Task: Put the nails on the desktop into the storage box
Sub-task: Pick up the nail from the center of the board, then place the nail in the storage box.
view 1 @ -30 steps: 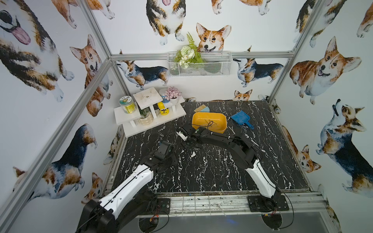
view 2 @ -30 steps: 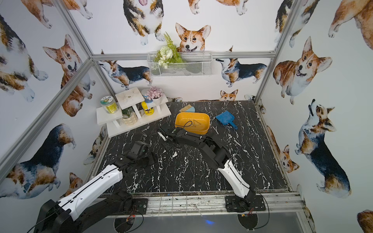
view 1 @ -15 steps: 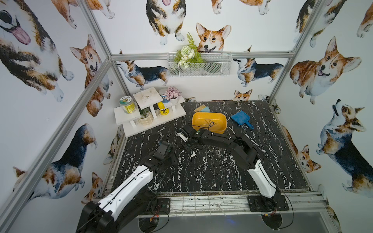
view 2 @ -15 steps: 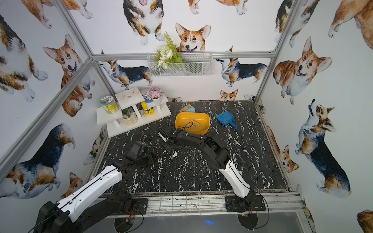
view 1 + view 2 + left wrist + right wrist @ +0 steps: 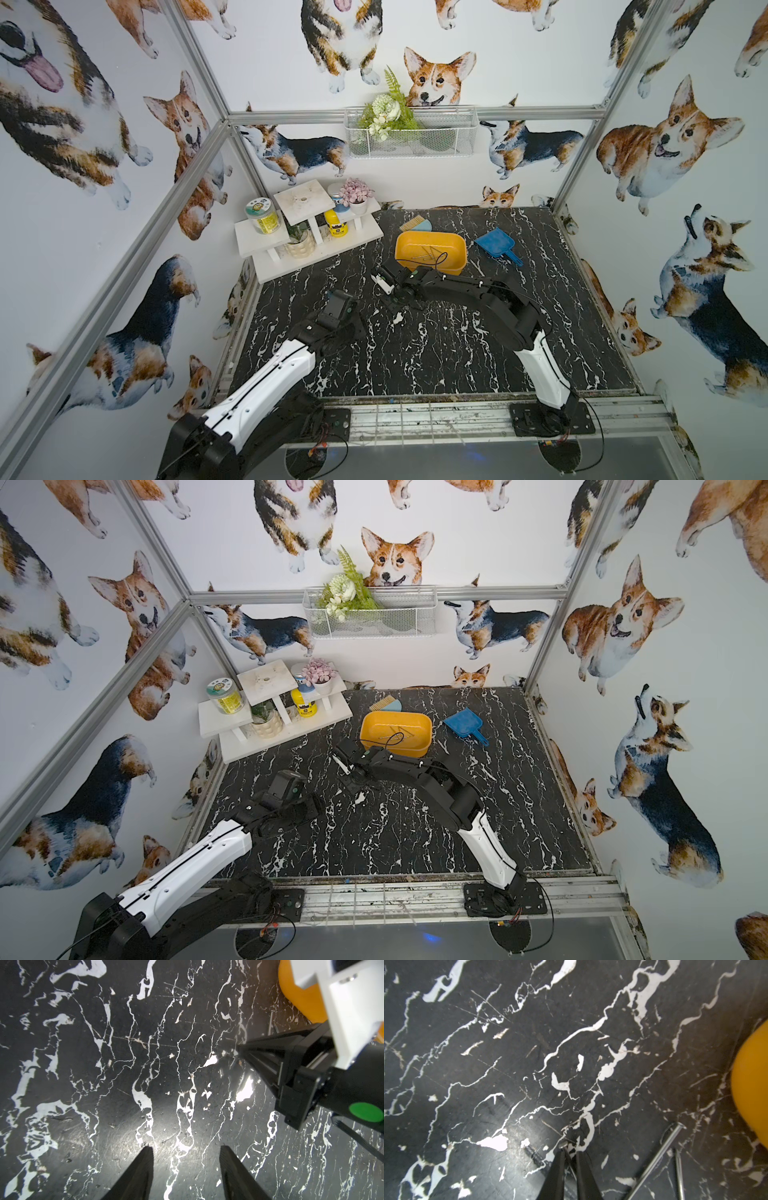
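Both top views look steeply down from high at the front over the whole counter. Both wrist views hang close above it, sharing the marble beside the storage box.

Nails inside storage box

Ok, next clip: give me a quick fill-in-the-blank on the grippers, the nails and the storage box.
1. The left gripper is ___, with nothing between its jaws.
2. The right gripper is ___ on one nail.
3. Beside it, ___ loose nails lie on the desktop.
4. The storage box stands next to a ___ dustpan.

Missing words: open; shut; two; blue.
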`<action>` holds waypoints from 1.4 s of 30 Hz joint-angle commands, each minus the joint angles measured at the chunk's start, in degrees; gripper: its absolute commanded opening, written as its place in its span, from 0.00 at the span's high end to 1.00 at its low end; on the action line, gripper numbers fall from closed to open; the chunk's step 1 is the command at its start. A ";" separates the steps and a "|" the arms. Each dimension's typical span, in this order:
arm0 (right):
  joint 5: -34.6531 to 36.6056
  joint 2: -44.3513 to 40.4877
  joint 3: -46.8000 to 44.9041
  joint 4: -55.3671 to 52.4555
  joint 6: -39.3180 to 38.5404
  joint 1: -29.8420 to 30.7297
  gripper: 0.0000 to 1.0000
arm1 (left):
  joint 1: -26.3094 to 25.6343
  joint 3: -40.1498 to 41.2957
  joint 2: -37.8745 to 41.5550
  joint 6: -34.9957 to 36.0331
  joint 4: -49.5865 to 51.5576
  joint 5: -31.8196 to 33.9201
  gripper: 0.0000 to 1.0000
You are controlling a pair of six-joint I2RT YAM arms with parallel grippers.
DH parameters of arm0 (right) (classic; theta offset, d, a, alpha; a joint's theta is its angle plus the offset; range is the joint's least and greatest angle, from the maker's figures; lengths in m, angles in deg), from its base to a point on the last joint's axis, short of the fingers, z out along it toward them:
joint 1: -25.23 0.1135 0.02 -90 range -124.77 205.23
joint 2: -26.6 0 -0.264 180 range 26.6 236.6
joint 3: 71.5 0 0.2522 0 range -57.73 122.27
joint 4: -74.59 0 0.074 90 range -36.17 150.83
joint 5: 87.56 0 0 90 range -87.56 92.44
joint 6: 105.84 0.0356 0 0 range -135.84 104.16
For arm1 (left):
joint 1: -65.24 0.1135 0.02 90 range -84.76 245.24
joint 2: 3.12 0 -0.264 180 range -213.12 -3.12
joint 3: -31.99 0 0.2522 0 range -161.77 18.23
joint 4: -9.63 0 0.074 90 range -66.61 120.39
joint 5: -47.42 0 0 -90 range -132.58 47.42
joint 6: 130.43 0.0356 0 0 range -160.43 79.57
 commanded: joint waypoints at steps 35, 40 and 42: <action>-8.98 -14.06 2.34 -8.59 -0.61 -12.54 1.00 | 0.07 -7.44 -7.38 3.52 -5.25 -1.90 0.43; -7.88 -10.11 8.19 -8.45 0.30 -18.92 1.00 | 0.07 -11.19 -9.82 4.48 -6.27 -2.85 0.43; -6.48 -8.00 10.48 -8.49 0.45 -20.28 1.00 | 0.03 -11.85 -10.61 4.87 -6.85 -3.29 0.43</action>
